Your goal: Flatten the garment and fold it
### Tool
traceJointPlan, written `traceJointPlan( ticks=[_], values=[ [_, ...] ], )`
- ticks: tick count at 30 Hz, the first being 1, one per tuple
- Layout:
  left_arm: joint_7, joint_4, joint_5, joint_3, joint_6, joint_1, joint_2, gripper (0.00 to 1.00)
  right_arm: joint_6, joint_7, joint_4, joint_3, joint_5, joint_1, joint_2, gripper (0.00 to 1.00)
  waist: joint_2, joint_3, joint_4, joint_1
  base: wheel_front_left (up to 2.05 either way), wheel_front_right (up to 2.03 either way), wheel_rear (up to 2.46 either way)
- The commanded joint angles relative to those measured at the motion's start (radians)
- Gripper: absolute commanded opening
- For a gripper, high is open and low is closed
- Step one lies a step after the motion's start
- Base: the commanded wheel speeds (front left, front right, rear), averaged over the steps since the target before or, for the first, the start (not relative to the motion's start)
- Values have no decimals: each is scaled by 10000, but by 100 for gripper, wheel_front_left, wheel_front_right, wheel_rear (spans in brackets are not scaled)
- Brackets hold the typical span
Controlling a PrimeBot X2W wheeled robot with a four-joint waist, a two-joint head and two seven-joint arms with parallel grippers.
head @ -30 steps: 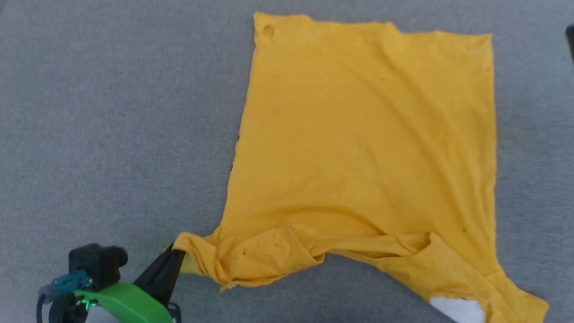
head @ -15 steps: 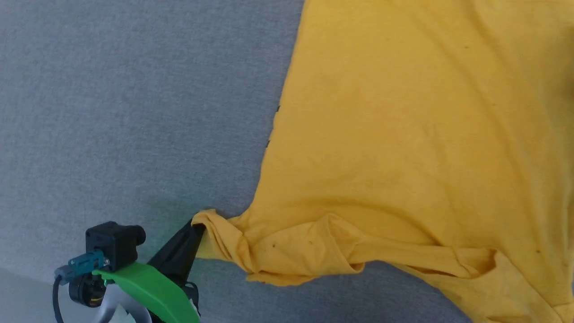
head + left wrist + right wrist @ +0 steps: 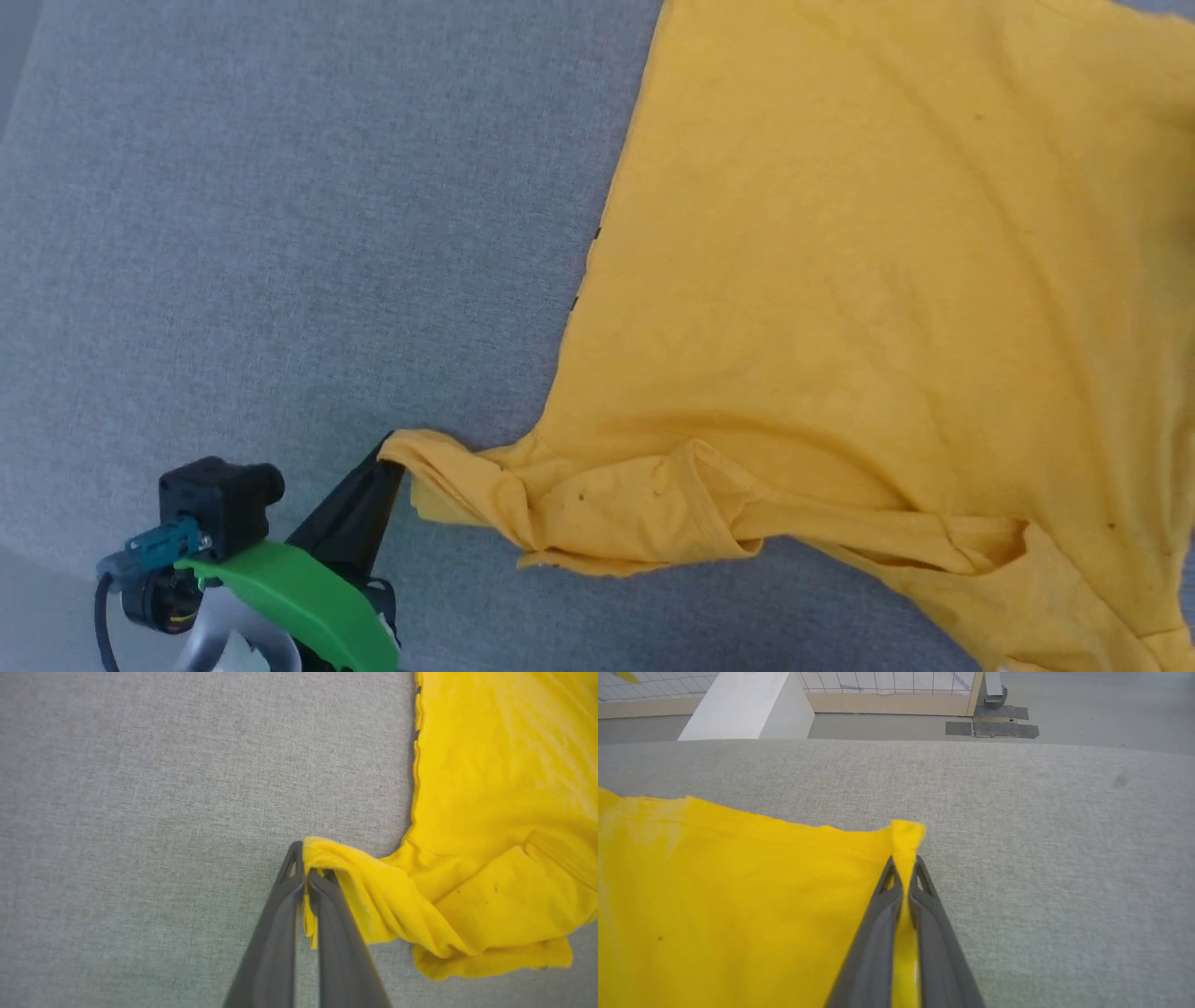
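Grey cloth surface (image 3: 280, 233), yellow garment (image 3: 840, 280), left gripper (image 3: 306, 877) clamped on sleeve tip, right gripper (image 3: 903, 868) clamped on corner

dark tapered left pincer (image 3: 304, 873), green wrist shell (image 3: 299, 597), black block (image 3: 219, 490), teal plug (image 3: 154, 543)

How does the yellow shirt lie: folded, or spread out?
Spread out, not folded. The garment lies open on the grey surface, but its near edge is bunched where the left gripper pinches it.

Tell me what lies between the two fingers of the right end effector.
A corner of the yellow garment lies there, pinched by the right end effector, whose jaws are shut on it. The right wrist view shows this.
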Motion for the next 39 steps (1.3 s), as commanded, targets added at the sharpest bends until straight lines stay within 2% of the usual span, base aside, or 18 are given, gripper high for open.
traceJointPlan(
  ticks=[1,5,11,14,16,17,22,23,24,28,33,36,39],
  values=[
    [-65,38,114,65,22,23,108,0,-13,-99,-288,-242,187,607,23,0,0,-1220,-917,-1,0,0,0],
    [-166,215,221,152,93,273,228,0,-13,-226,-1229,-991,575,2495,281,0,0,-2003,-1460,-1,0,0,0],
    [-355,492,293,167,210,651,222,0,-13,-202,-2610,-2446,1216,5626,1498,0,0,-2616,-2152,-1,0,0,0],
    [-442,614,289,135,241,788,172,0,-13,-233,-2880,-2785,1504,7051,1791,0,0,-2779,-2366,-1,0,0,0],
    [-500,689,265,101,250,879,123,0,-13,-241,-2666,-2970,1960,7963,1847,0,0,-2863,-2473,-1,0,0,0],
    [-582,757,254,90,282,1002,87,0,-13,-660,-1677,-2913,2972,9011,1855,0,0,-2916,-2598,-1,0,0,0],
    [-604,829,244,110,335,1034,89,0,-13,-1919,-431,-2271,3473,9274,1858,0,0,-2927,-2741,-1,0,0,0],
    [-595,837,244,105,337,1007,91,0,-13,-2187,-385,-2141,3450,9108,1859,73,0,-2926,-2761,-1,0,0,0],
    [-586,842,245,97,337,979,92,0,-13,-2410,-453,-2066,3404,8948,1859,100,0,-2921,-2772,-1,0,0,0],
    [-567,845,244,20,301,816,60,0,-13,-2588,-1671,-1669,2953,8180,1859,100,0,-2849,-2719,-1,0,0,0],
    [-598,848,263,-83,231,519,-9,0,-13,-1524,-3952,-1058,2373,6741,1585,100,0,-2560,-2500,-1,0,0,0],
    [-608,825,298,-174,162,263,-53,0,-13,-787,-4340,-604,2030,5711,1210,100,0,-2209,-2238,-1,0,0,0],
    [-610,806,344,-314,80,-56,-136,0,-13,-105,-4016,-137,1759,4609,955,100,0,-1756,-1898,-1,0,0,0]
  ],
)
